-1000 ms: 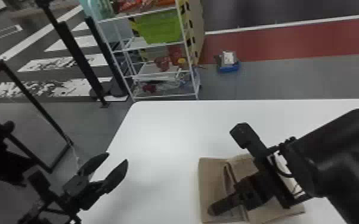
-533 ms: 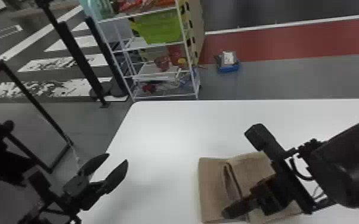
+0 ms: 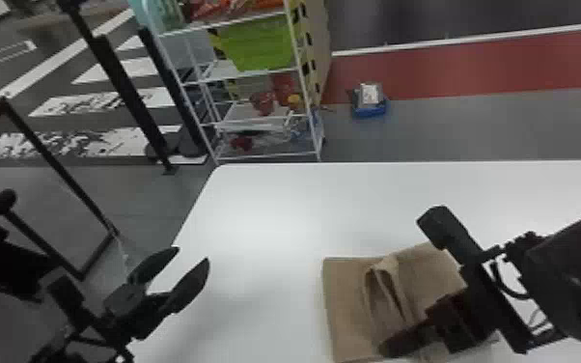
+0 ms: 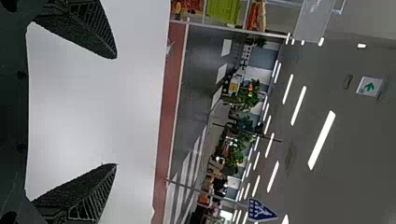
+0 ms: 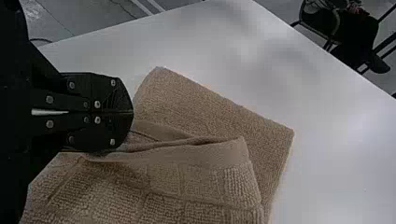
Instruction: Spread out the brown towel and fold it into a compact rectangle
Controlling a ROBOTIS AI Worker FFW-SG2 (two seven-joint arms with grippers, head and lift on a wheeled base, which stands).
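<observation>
The brown towel point(image 3: 345, 294) lies partly folded on a white table point(image 3: 255, 212), its rumpled flap point(image 3: 432, 272) likely needing straightening, below the closed right gripper point(image 5: 132, 112); the left gripper point(image 4: 116, 111) gapes wide.

Head view: high, facing forward and down over table point(image 3: 255, 207), rack point(image 3: 236, 76) beyond. Left wrist view: low over table, facing outward to ceiling lights point(image 4: 321, 140). Right wrist view: close above towel point(image 5: 210, 102), facing down. Shared: table, all three; towel, head and right wrist; rack, head and left wrist.
</observation>
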